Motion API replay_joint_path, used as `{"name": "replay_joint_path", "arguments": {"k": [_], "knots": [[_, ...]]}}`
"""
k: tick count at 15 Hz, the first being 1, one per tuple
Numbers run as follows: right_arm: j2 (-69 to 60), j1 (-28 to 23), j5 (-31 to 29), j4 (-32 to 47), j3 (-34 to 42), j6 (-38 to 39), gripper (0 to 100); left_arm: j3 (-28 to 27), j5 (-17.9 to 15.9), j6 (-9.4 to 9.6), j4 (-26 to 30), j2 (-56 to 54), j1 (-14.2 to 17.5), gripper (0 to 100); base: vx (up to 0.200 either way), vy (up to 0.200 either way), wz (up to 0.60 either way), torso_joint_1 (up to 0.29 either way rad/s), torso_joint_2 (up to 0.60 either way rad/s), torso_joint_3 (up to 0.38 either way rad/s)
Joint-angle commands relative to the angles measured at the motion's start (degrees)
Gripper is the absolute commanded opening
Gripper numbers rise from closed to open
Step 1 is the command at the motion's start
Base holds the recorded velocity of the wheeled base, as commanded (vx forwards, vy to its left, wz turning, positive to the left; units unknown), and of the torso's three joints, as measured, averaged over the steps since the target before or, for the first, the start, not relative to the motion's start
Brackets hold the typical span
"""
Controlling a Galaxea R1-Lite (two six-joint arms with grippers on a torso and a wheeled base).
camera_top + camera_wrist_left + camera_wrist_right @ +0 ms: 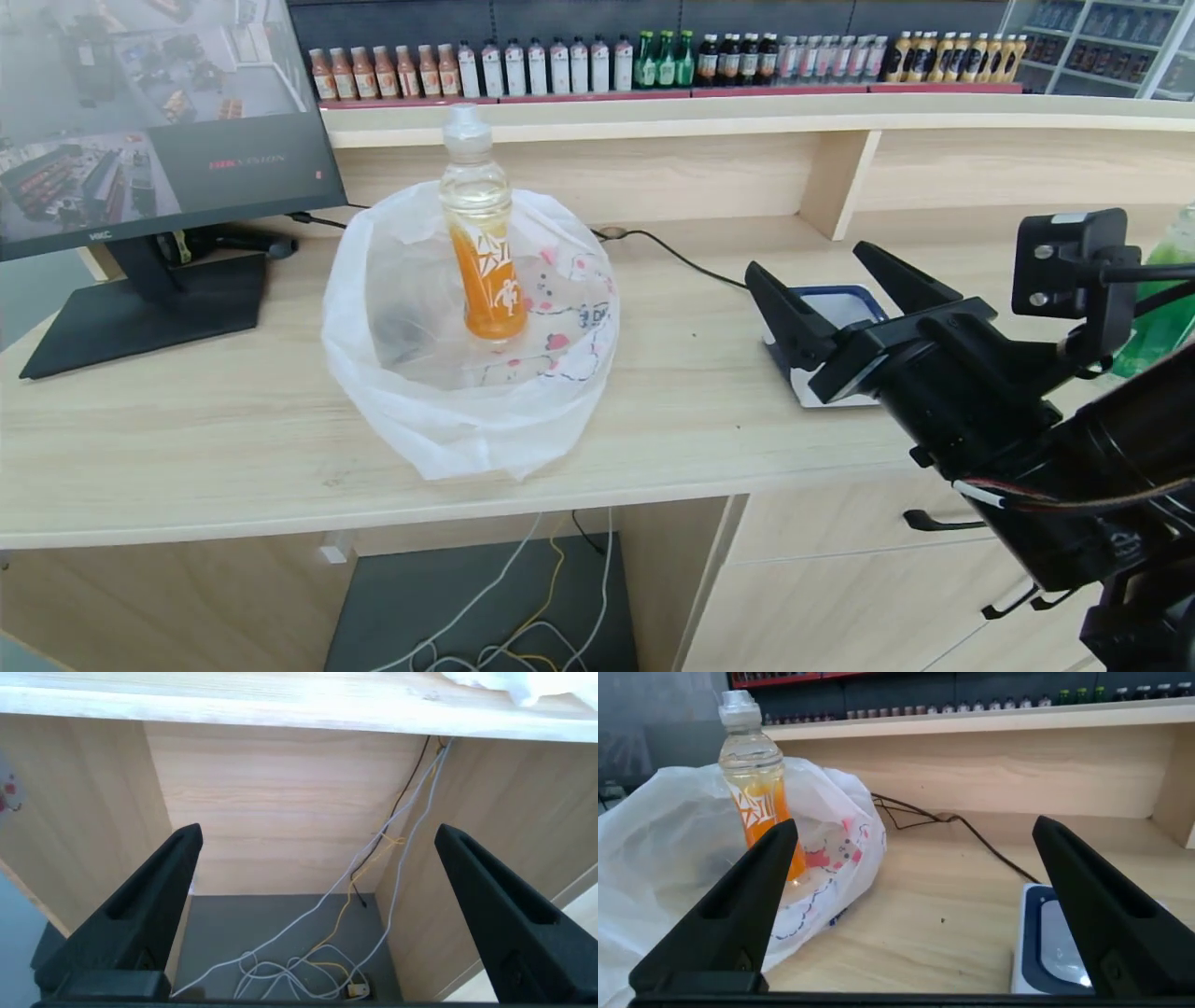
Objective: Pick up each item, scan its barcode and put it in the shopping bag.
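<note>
Below the counter (233, 448) the left pincer (318, 835) gapes wide; above it the right pincer (808, 259) gapes toward the bottle (481, 252).

Thin translucent white plastic shopping bag (467, 439), crinkled and faintly glossy; clear, glossy plastic orange-drink bottle (481, 252); pale matt wood-grain worktop (187, 448).

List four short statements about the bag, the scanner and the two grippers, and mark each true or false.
1. The orange drink bottle stands upright inside the shopping bag. True.
2. The right gripper is shut on a bottle. False: it is open and holds nothing.
3. The scanner lies between the monitor and the bag. False: it sits on the far side of the bag from the monitor.
4. The left gripper is open, below the countertop, facing loose cables. True.
</note>
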Motion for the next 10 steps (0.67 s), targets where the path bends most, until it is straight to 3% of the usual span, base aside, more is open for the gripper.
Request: {"name": "replay_joint_path", "arguments": {"k": [1,10], "knots": [[0.09,0.14,0.01,-0.08,0.33,-0.02,100,0.0,0.0,-0.01,0.0,-0.02,0.0,100,0.0,-0.2,0.0,0.007,0.0,0.002],[0.09,1.37,0.01,-0.08,1.38,-0.19,100,0.0,0.0,-0.01,0.0,-0.02,0.0,100,0.0,-0.2,0.0,0.002,0.01,0.004]]}}
